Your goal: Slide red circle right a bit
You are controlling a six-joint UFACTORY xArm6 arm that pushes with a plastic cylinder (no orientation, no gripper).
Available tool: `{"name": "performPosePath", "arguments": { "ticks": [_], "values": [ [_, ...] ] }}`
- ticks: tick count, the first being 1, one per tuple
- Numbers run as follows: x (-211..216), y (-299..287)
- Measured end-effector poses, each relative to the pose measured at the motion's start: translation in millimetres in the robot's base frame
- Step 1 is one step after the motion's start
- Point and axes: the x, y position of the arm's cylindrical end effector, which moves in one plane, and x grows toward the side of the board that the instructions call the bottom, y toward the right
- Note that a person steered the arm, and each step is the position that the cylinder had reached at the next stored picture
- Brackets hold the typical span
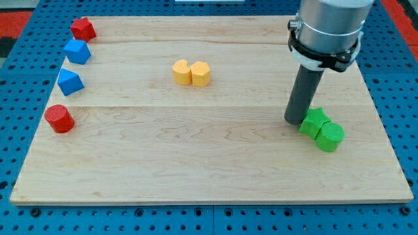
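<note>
The red circle [59, 118] lies near the board's left edge, below the two blue blocks. My tip [294, 121] rests on the board at the view's right, touching or almost touching the left side of a green star-like block [315, 121]. The tip is far to the right of the red circle, with most of the board's width between them.
A green circle [330, 136] touches the green star-like block. Two yellow blocks [181, 72] [200, 74] sit together at top centre. A red star-like block [83, 29], a blue block [77, 51] and a second blue block [69, 81] line the left edge.
</note>
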Motion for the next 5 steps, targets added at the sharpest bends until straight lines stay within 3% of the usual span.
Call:
{"name": "performPosePath", "arguments": {
  "ticks": [3, 5],
  "values": [
    [0, -113],
    [40, -166]
  ]
}}
